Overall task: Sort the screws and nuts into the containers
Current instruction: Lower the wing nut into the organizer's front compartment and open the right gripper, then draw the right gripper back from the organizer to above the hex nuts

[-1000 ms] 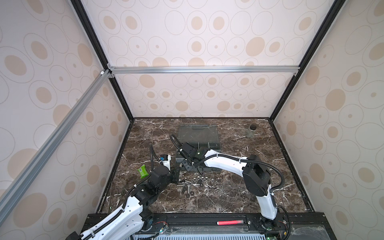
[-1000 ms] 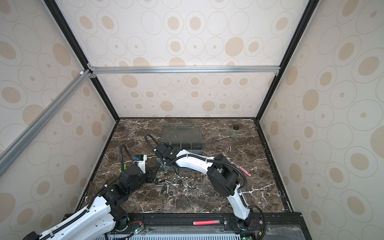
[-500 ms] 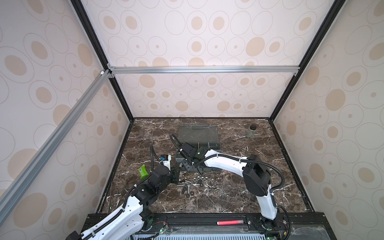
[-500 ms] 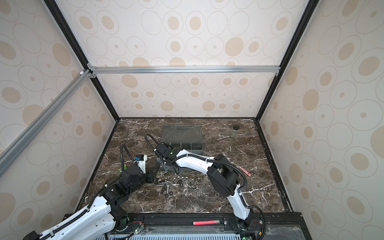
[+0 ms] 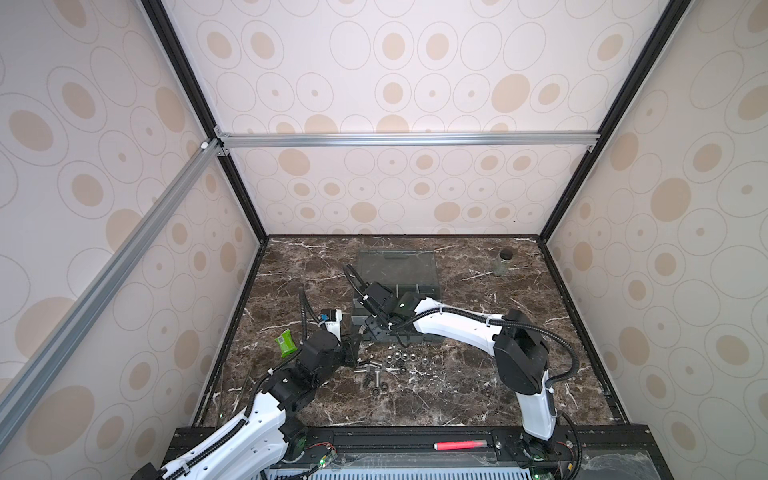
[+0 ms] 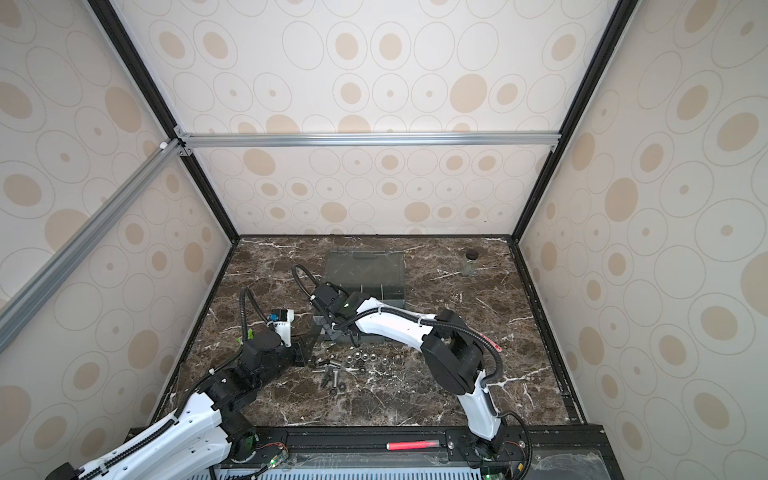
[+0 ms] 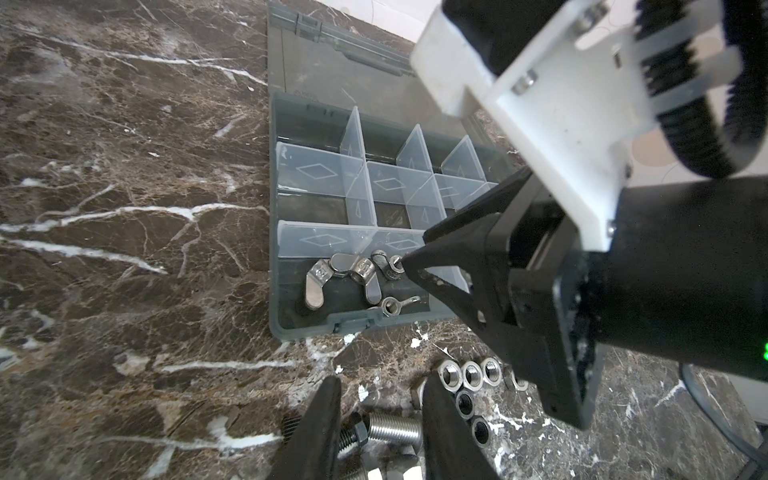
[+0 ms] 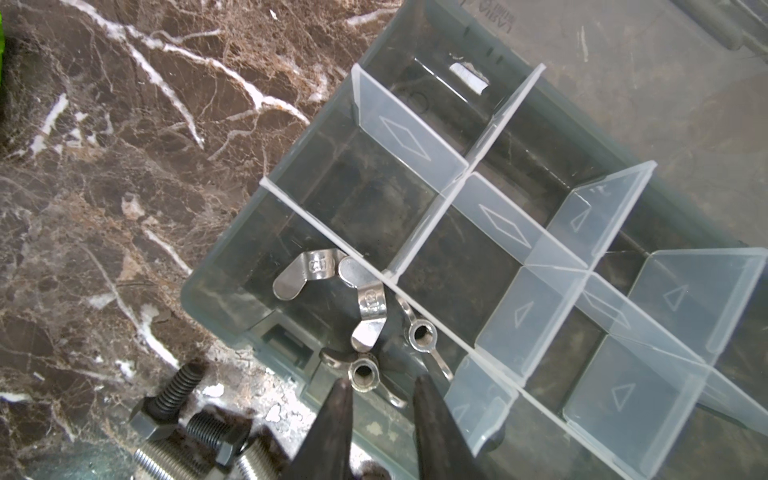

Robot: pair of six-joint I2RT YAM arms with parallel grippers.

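Observation:
The grey organizer box (image 5: 432, 286) lies open in both top views, its containers divided by clear walls (image 8: 409, 137). Several wing nuts (image 8: 316, 270) lie in the near corner compartment (image 7: 291, 307). My right gripper (image 8: 381, 380) hangs over that compartment, open by a narrow gap with nothing between its fingers. One wing nut (image 8: 363, 376) lies just past its tips. Loose screws (image 7: 392, 428) and hex nuts (image 7: 469, 374) lie on the marble in front of the box. My left gripper (image 7: 381, 380) sits low over them, open, a silver screw lying between its fingers.
A small glass jar (image 5: 500, 264) with a black lid stands at the back right. A green packet (image 5: 286, 341) lies beside the left arm. The box's flat lid (image 5: 397, 264) lies behind the compartments. A red stick (image 5: 459, 445) rests on the front rail.

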